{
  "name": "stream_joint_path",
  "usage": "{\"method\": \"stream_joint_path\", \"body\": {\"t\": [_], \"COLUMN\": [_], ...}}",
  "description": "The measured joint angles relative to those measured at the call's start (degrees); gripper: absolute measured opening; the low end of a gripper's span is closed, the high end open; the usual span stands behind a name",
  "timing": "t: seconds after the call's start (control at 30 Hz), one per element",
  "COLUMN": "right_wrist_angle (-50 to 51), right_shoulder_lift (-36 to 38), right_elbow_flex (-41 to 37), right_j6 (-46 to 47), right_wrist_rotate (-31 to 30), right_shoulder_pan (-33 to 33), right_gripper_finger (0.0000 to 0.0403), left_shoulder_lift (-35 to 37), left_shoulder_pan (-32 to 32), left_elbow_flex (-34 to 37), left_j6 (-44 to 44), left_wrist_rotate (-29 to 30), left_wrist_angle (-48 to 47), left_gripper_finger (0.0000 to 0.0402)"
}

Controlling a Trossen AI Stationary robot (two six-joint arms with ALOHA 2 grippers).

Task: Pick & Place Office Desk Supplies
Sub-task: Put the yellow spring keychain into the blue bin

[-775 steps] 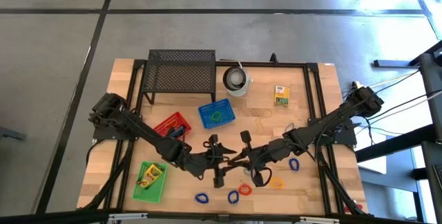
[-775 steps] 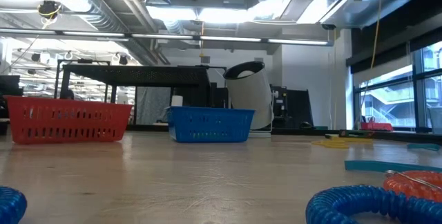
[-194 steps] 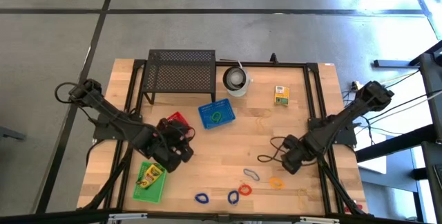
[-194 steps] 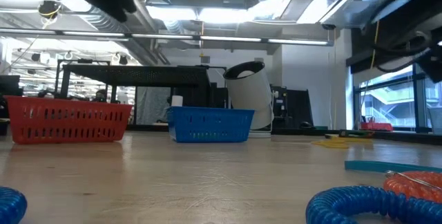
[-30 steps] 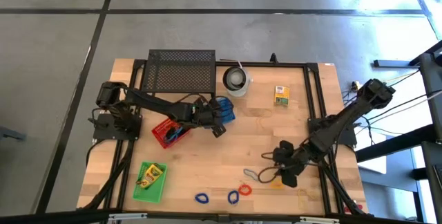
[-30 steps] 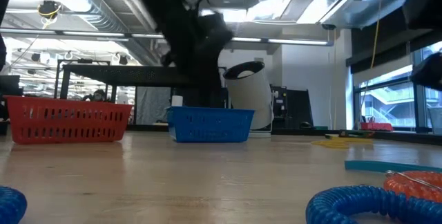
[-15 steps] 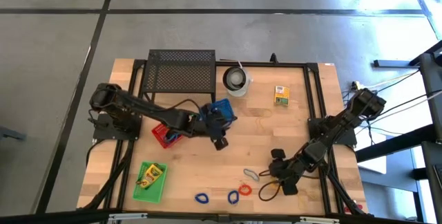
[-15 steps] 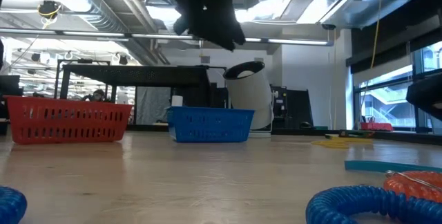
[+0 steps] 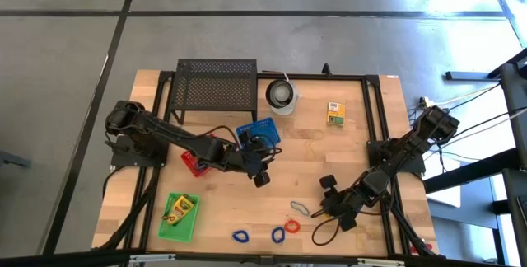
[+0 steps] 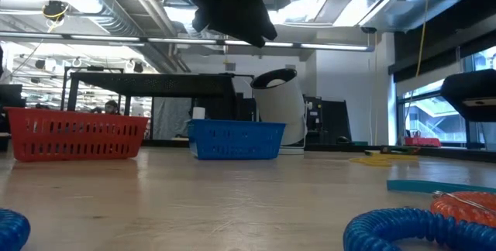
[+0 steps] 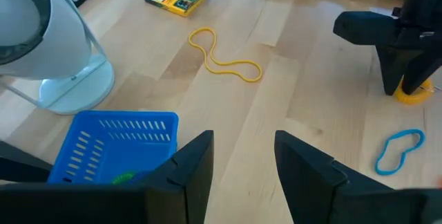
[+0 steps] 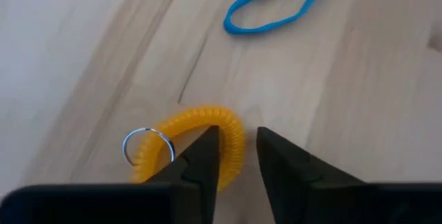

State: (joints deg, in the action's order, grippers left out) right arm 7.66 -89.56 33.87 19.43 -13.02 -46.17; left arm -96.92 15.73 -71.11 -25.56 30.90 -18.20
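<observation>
My right gripper point(image 12: 238, 137) is low over the table's near right part point(image 9: 331, 211), open. One finger stands inside an orange coil loop point(image 12: 228, 131) and one outside its band. The loop carries a metal ring point(image 12: 146, 146) and lies flat on the wood. A thin blue loop point(image 12: 276, 6) lies just beyond. My left gripper point(image 11: 243, 144) hovers open and empty near the blue basket point(image 9: 258, 134). A red coil point(image 9: 292, 226) and two blue coils point(image 9: 277, 236) lie by the near edge. One yellow-and-green box point(image 9: 335, 113) lies flat far right. My right gripper comes at the orange coil loop from above, its fingers on either side of the band point(image 12: 233, 148) on the side away from the metal ring. Whether either finger touches the band, I cannot tell.
A red basket point(image 9: 202, 153) sits beside the blue one. A green basket point(image 9: 179, 216) holding another box sits near left. The black mesh stand point(image 9: 216, 84) and white cup point(image 9: 282, 96) line the far edge. A yellow rubber band point(image 11: 222, 59) lies mid-table.
My left gripper has moved toward the table's far edge, near the blue basket, still open. My right gripper has moved down and toward the table's right, over the orange coil loop.
</observation>
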Motion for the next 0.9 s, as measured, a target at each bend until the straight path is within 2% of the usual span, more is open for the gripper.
{"method": "stream_joint_path", "body": {"t": [0.4, 0.63, 0.77, 0.9], "right_wrist_angle": [1.25, 1.93, 1.69, 1.65], "right_shoulder_lift": [0.06, 1.45, 4.32, 7.09], "right_elbow_flex": [-0.02, 0.29, 2.15, 4.6], "right_j6": [0.93, 0.81, -2.34, -8.1], "right_wrist_rotate": [0.0, -0.64, -5.81, -15.75], "right_shoulder_pan": [0.02, 0.11, 0.49, 1.87], "right_gripper_finger": [0.0014, 0.001, 0.001, 0.0011], "left_shoulder_lift": [-0.02, 0.66, 1.93, 2.29], "left_shoulder_pan": [0.23, 1.25, 2.3, 3.66], "left_elbow_flex": [0.0, 0.0, 0.0, 0.0], "left_j6": [-0.22, -0.23, -0.22, 0.65], "left_wrist_rotate": [1.2, 1.68, 2.8, 3.21], "left_wrist_angle": [0.17, 1.82, 2.54, 4.03], "left_gripper_finger": [0.0148, 0.0148, 0.0148, 0.0148]}}
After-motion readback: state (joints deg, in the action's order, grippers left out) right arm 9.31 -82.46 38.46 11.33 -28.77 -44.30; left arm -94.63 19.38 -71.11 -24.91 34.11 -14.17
